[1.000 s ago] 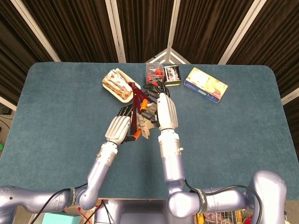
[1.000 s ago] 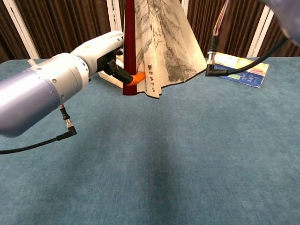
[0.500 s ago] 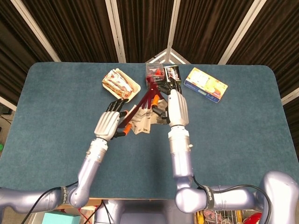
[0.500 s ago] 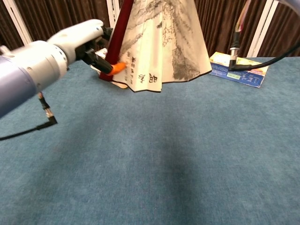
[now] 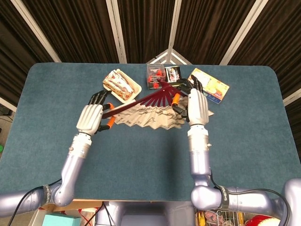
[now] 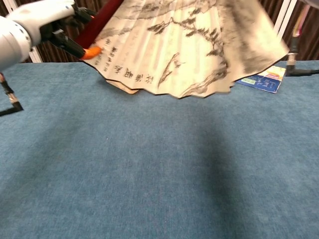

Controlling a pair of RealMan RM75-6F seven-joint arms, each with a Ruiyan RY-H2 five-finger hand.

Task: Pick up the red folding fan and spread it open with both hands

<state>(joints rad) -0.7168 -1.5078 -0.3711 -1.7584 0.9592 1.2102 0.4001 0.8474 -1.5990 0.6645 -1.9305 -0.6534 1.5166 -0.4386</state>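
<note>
The red folding fan point(image 5: 150, 113) is held above the table, spread wide, its dark red ribs meeting near the far pivot and its cream painted paper point(image 6: 189, 45) filling the top of the chest view. My left hand point(image 5: 92, 117) grips the fan's left outer rib; in the chest view the left hand point(image 6: 47, 22) shows at the upper left with an orange fingertip point(image 6: 91, 51) on the paper's edge. At the fan's right end, my right hand point(image 5: 196, 104) holds the other outer rib. That hand is out of the chest view, above its top edge.
On the far part of the blue table point(image 5: 244, 141) lie a snack packet on a tray point(image 5: 122, 85), a small clear box point(image 5: 155, 74), a dark tin point(image 5: 173, 73) and a yellow-blue box point(image 5: 209, 84), which the chest view shows as a box point(image 6: 264, 79) at right.
Both hands have moved apart, left hand leftward and right hand rightward, pulling the fan from a narrow wedge into a wide spread.
</note>
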